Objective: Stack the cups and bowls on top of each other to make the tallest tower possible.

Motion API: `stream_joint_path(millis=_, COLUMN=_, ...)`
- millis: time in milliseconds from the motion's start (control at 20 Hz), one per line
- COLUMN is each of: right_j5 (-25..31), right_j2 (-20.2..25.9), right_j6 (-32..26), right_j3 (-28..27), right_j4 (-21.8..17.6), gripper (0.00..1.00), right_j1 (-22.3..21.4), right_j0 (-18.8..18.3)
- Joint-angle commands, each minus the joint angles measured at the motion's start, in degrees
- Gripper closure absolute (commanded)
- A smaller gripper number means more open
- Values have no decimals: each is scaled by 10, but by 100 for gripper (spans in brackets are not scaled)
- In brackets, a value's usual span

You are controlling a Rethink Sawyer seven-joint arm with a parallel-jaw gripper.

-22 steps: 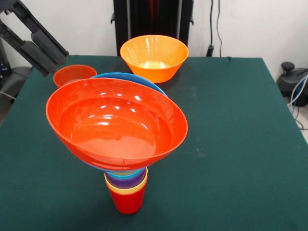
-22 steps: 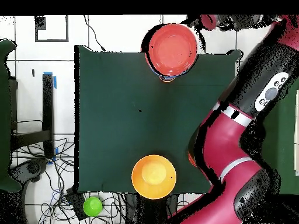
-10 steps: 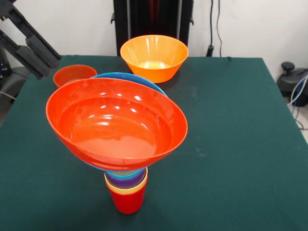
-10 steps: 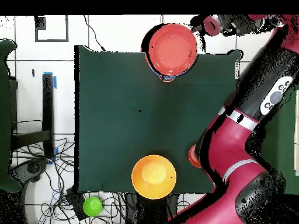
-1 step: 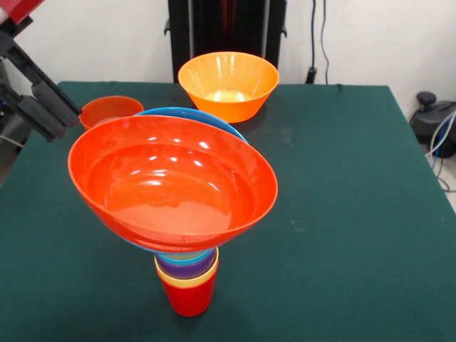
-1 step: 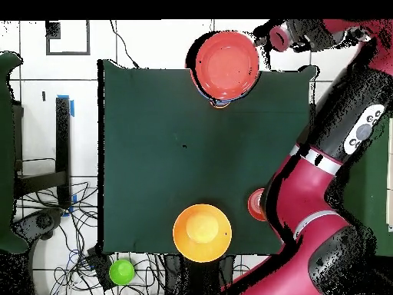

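Observation:
The tower stands near the table's front edge on a red cup point(image 5: 187, 296), with pale yellow, purple and blue cups nested in it. A blue bowl point(image 5: 191, 114) sits on the cups, and a wide orange bowl point(image 5: 171, 182) lies tilted on top. From overhead the tower point(image 6: 225, 65) is at the table's top edge. A large yellow-orange bowl point(image 5: 228, 84) point(image 6: 202, 232) and a small orange bowl point(image 5: 110, 110) point(image 6: 256, 203) stand apart on the cloth. My gripper point(image 5: 58, 122) point(image 6: 267, 35) hangs closed and empty at the left, beside the top bowl and clear of the tower.
The green table cloth point(image 5: 342, 214) ends just in front of the tower. The red arm point(image 6: 338, 146) runs along one table side and hides part of the small orange bowl. A green ball point(image 6: 121, 271) and cables lie on the floor.
The gripper has drawn back leftward and lower in the front view, away from the tower. Overhead, the arm has swung aside and uncovered the small orange bowl. The tower and bowls have not moved.

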Motion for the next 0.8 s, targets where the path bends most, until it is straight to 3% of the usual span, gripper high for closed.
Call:
stream_joint_path(millis=50, right_j5=-39, right_j2=-112, right_j6=54, right_j3=-12, right_j4=8, gripper=100, right_j1=11, right_j0=21)
stream_joint_path(millis=100, right_j5=-40, right_j2=-114, right_j6=57, right_j3=-13, right_j4=11, gripper=0, right_j1=11, right_j0=22)
stream_joint_path(millis=800, right_j5=-73, right_j2=-170, right_j6=82, right_j3=15, right_j4=72, gripper=0, right_j1=6, right_j0=19)
